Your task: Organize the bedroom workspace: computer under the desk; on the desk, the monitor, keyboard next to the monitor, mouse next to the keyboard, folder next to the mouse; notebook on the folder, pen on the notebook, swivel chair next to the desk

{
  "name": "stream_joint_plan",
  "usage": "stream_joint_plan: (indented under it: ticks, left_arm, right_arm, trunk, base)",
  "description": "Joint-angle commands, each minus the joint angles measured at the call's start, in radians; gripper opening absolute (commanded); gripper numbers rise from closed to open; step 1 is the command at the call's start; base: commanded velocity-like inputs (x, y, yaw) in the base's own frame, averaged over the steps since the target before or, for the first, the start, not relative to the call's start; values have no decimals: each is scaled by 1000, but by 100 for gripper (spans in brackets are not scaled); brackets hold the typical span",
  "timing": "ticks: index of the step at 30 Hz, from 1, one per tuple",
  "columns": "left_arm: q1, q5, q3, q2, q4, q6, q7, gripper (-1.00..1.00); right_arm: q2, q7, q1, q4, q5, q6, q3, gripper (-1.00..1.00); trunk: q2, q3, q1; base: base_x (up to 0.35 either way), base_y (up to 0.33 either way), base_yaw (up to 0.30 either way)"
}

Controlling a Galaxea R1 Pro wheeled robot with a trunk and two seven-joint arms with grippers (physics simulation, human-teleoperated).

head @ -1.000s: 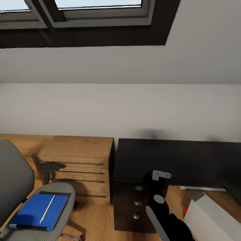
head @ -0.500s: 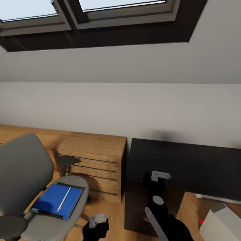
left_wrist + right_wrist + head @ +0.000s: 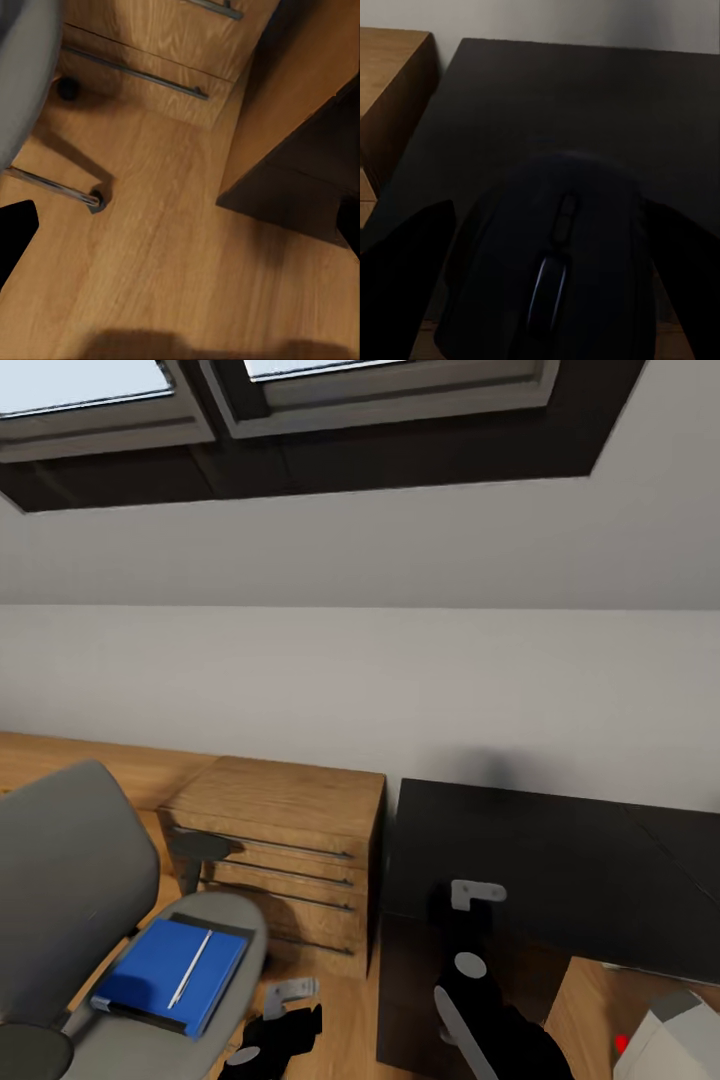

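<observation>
While above the desk [image 3: 585, 97], the mouse [image 3: 555, 277] fills the right tool [image 3: 547, 300].

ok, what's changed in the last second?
The head view swung left, bringing the chair further in. The left hand rose into the head view near the seat. The right hand still holds the mouse; folder and pen stayed on the chair.

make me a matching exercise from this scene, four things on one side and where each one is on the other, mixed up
Things:
1. folder
2. pen
3. mouse
4. computer

Places:
A. between the right gripper's fingers
B. on the swivel chair's seat
C. on the floor under the desk
D. lying on the blue cover

Pairs: 1-B, 2-D, 3-A, 4-C
</observation>
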Motion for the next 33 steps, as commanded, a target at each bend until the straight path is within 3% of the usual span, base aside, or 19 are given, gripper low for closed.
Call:
stream_joint_plan:
  ticks: [1, 9, 17, 25, 33]
  left_arm:
    - [-1, 6, -3, 1, -2, 2, 8, 100]
    - [-1, 6, -3, 2, -4, -2, 7, 100]
    - [-1, 6, -23, -1, 0, -1, 8, 100]
    - [-1, 6, -26, -1, 0, -1, 9, 100]
    - [-1, 5, -26, -1, -2, -2, 9, 100]
  right_arm:
    - [-1, 1, -1, 1, -3, 6, 2, -100]
    - [-3, 115, -1, 12, -5, -3, -6, -100]
    - [-2, 131, -1, 52, -6, -55, -5, -100]
    - [2, 147, -1, 104, -7, -99, -3, -100]
    - [2, 300, -1, 128, -9, -94, -3, -100]
  trunk:
    - [-1, -1, 1]
    - [-1, -1, 1]
    - [-1, -1, 1]
    - [-1, -1, 1]
    - [-1, -1, 1]
  base:
    - [300, 0, 0]
    - [274, 0, 0]
    - [279, 0, 0]
    - [42, 0, 0]
    - [1, 0, 0]
